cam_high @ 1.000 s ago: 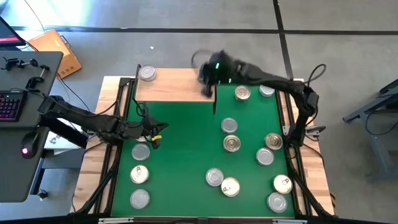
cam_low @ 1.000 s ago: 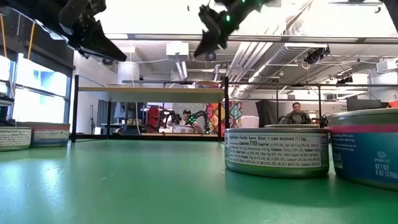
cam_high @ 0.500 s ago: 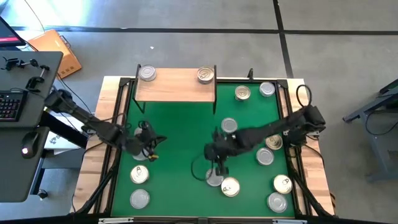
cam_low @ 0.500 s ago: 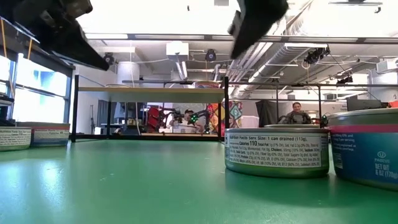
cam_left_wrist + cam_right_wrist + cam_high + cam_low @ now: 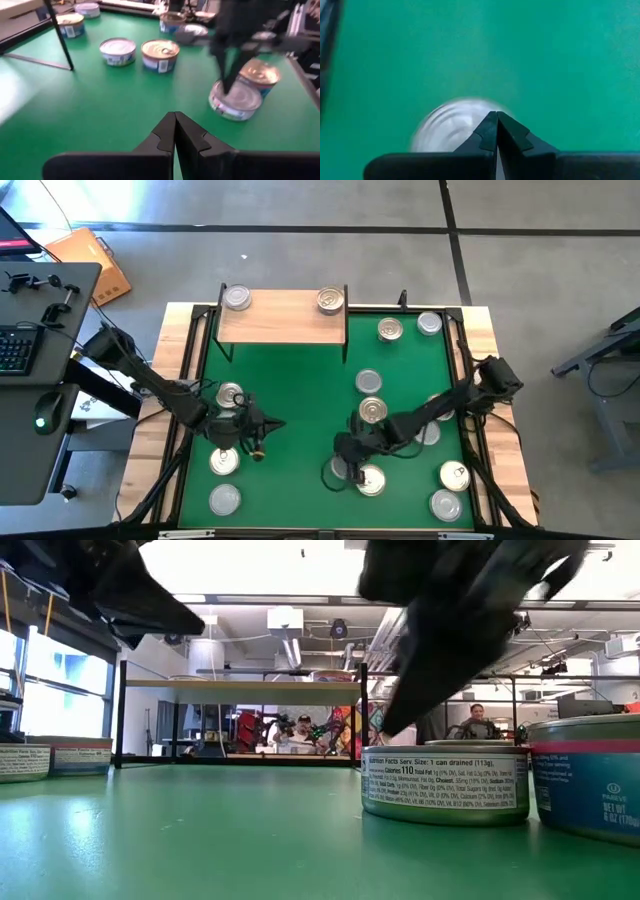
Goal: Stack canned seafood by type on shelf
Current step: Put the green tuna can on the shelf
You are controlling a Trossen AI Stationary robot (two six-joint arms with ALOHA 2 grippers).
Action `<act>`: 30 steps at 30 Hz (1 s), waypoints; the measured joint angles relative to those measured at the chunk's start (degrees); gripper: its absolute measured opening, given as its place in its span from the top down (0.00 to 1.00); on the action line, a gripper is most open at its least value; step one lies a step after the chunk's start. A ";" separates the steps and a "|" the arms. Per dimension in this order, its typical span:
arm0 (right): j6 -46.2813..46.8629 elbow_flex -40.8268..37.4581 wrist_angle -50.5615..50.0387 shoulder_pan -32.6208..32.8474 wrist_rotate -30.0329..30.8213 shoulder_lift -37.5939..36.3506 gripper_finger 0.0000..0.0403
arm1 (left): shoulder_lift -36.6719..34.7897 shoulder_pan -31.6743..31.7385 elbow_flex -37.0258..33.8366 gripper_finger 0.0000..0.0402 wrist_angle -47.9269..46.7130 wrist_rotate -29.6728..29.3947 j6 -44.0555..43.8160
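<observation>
**Two tins on the shelf, both hands shut and empty over the mat**

Two tins sit on the shelf at the upper middle of the high view: a silver-lidded tin at its left end and a gold-lidded tin at its right end. The rest of the canned seafood lies scattered on the green mat of the worktop.

The right hand hangs low in the lower middle of the frame, its fingers pressed together and holding nothing, right over a silver tin that lies just beside a gold tin. Up from these, a gold-lidded can and a silver can stand in a short column, close to the right arm's path.

The left hand is at the lower left, also fully closed and empty. A tin sits beside its arm, with another tin and a silver one further down the left edge.

At the upper right, a gold tin and a silver tin rest near the mat's corner. In the low view, a labelled can stands close in front, partly hiding the room behind.
</observation>
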 joint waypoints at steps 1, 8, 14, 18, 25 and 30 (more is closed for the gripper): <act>-1.21 0.00 1.46 -1.02 -0.40 0.84 1.00 | 0.02 -0.04 0.13 1.00 1.12 0.04 0.16; -7.88 3.41 9.09 -8.04 -0.58 6.05 1.00 | -1.50 -0.04 3.54 1.00 1.34 0.03 5.21; -14.12 8.14 -6.62 -8.06 -10.21 1.63 1.00 | -1.45 -0.07 4.22 1.00 -0.16 1.43 7.64; -14.34 8.28 -17.96 -5.16 -19.54 1.37 1.00 | -0.57 0.12 4.17 1.00 -1.98 1.40 6.47; -13.94 8.57 -14.16 -2.02 -10.88 4.94 1.00 | 1.53 1.01 4.13 1.00 -2.27 0.90 6.25; -14.17 8.43 1.32 -5.91 -4.75 8.47 1.00 | 0.61 0.80 4.13 1.00 -0.88 0.74 6.18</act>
